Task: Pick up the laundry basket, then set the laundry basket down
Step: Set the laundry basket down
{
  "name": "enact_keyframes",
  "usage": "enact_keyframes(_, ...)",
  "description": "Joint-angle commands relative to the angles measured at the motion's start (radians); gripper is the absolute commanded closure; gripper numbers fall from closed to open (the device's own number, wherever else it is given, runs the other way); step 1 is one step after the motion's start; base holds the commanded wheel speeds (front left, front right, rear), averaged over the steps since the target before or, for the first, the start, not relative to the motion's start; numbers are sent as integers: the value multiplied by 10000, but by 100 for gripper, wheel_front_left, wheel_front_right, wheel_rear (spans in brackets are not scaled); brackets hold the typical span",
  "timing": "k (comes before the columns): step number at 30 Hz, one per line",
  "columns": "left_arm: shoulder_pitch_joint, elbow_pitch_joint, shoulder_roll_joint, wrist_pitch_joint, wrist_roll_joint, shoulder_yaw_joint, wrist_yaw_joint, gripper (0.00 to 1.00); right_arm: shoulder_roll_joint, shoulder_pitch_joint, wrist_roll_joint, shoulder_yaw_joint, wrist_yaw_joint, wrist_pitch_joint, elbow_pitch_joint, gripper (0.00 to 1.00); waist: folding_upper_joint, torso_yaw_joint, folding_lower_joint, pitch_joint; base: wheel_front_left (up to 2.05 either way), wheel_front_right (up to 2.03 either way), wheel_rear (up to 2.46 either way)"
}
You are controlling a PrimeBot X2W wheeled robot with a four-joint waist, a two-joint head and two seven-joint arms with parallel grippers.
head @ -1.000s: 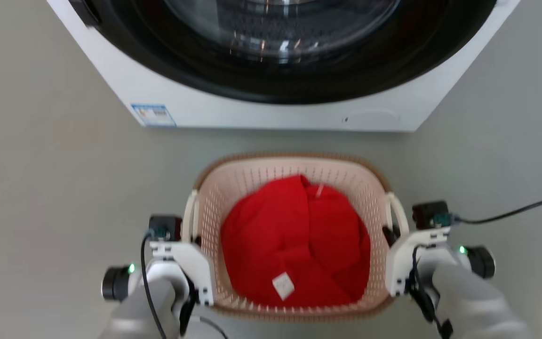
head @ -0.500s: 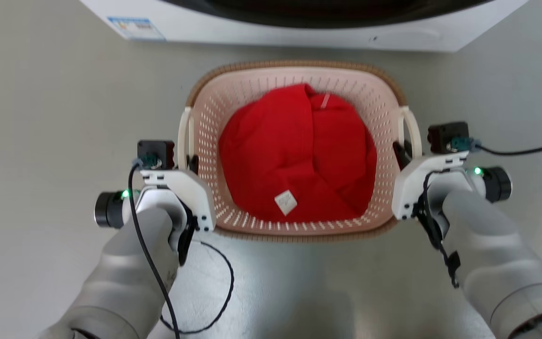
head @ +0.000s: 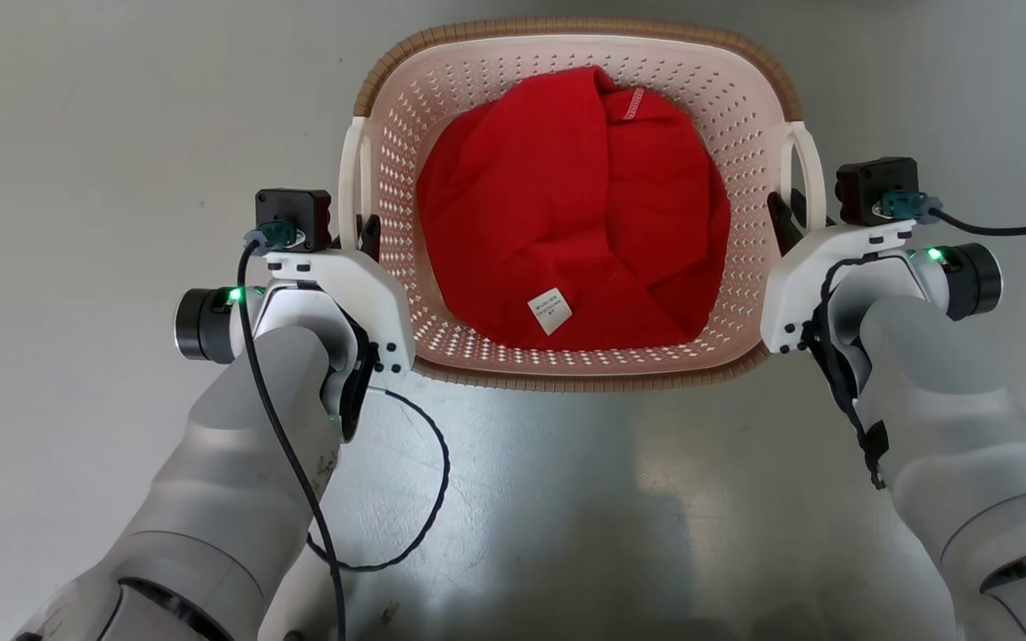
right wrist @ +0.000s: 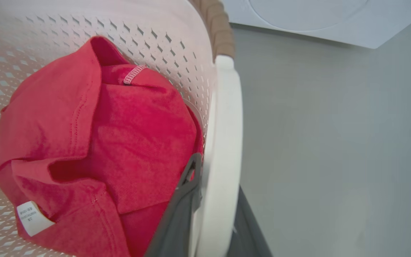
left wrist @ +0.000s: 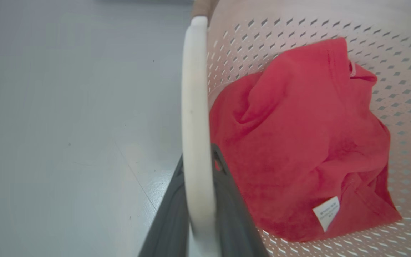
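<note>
The laundry basket (head: 477, 80), cream-white and perforated with a brown woven rim, sits at the top middle of the head view with a red garment (head: 566, 205) in it. My left gripper (head: 367, 231) is shut on the white left handle (head: 351, 178). My right gripper (head: 785, 212) is shut on the right handle (head: 811, 169). The left wrist view has the dark fingers of the left gripper (left wrist: 199, 157) either side of the handle (left wrist: 193, 89). In the right wrist view the right gripper (right wrist: 215, 178) clamps its handle (right wrist: 227, 107) likewise. I cannot tell whether the basket's base touches the floor.
Grey floor (head: 77, 133) lies all round the basket. A white washing machine (right wrist: 298, 18) stands beyond it, at the top of the right wrist view. A black cable (head: 424, 499) loops off my left arm, and another (head: 1012, 229) runs right from the right wrist.
The head camera has tipped down, so the washing machine has left its view. The basket, with both grippers still on its handles, looks larger and nearer the camera.
</note>
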Motion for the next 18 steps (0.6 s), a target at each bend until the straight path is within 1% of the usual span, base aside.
enact_keyframes(1,-230,-176,260,-136,172,204,62,100,243,250,-219,91,104,-173,-110,100,0,35,-1,116,0,0,0)
enact_keyframes(18,-525,-460,228,-137,878,867,53,100,243,-117,-1160,-628,104,-416,-244,100,0,132,-1,611,0,0,0)
